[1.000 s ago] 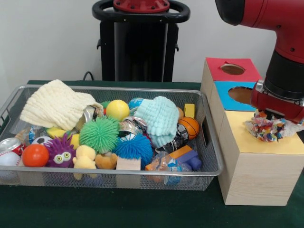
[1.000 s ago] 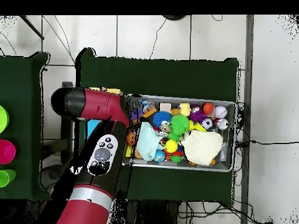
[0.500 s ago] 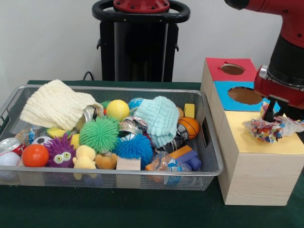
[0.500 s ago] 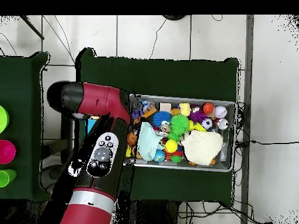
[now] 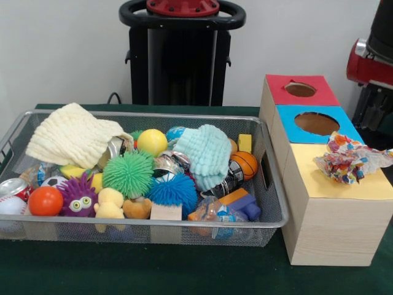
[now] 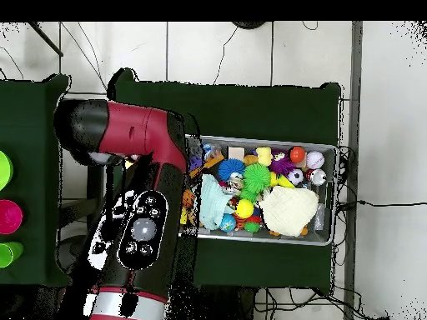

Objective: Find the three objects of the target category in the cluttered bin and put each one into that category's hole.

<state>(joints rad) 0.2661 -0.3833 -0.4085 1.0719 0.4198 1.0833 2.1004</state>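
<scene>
Gripper (image 5: 371, 109) hardware, red above and black below, hangs at the two o'clock edge of the front view, clear of everything and carrying nothing; whether it is released or clenched cannot be told, and in the overhead view the red arm (image 6: 138, 217) hides it along with the box. Starting at nine o'clock in the front view, the wire bin (image 5: 153, 228) holds a soda can (image 5: 12, 186), a white baseball (image 5: 9, 205) and an orange ball (image 5: 45, 201) in its left corner, with a cream cloth (image 5: 70, 136) heaped at one o'clock of them. Just beside the orange ball sits a purple fuzzy toy (image 5: 78, 195), then a green spiky ball (image 5: 128, 174) with a yellow ball (image 5: 151, 142) at one o'clock of it and a blue spiky ball (image 5: 172, 191) at four o'clock. A pale blue cloth (image 5: 207, 153) lies near the bin's middle, touching a small basketball (image 5: 245, 164) at its three o'clock. Beside the bin's right wall stands the wooden box (image 5: 325, 227), its top split into a red panel (image 5: 319, 89), a blue panel (image 5: 344, 126) and a yellow panel (image 5: 319, 181); the red and blue each show a round hole. A crumpled colourful wrapper (image 5: 347, 161) rests on the yellow panel, at five o'clock of the blue hole and apart from the gripper.
</scene>
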